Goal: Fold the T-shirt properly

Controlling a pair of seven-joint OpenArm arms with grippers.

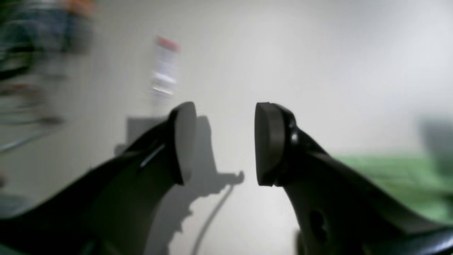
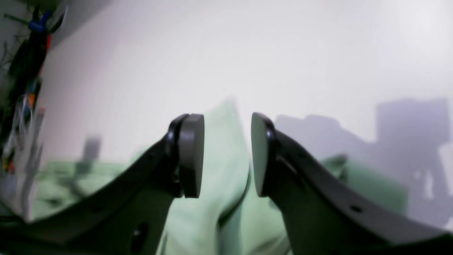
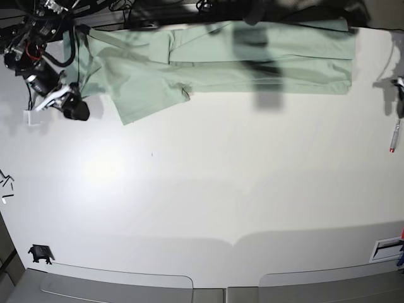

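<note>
The pale mint-green T-shirt (image 3: 252, 60) lies spread along the far edge of the white table (image 3: 202, 189), with one sleeve (image 3: 145, 101) pointing toward the near side. My right gripper (image 2: 227, 154) is open. Its pads stand apart just above the table, with the shirt's sleeve (image 2: 226, 141) lying beyond the gap and nothing held. In the base view the right arm (image 3: 47, 76) is at the shirt's left end. My left gripper (image 1: 224, 141) is open and empty over bare table, with the blurred shirt (image 1: 389, 177) off to its right.
A red pen (image 3: 394, 136) lies near the table's right edge. A small black clip (image 3: 40, 254) sits at the near left corner. Cables and arm hardware (image 3: 31, 38) crowd the far left corner. The pen lies on the table ahead of the left gripper.
</note>
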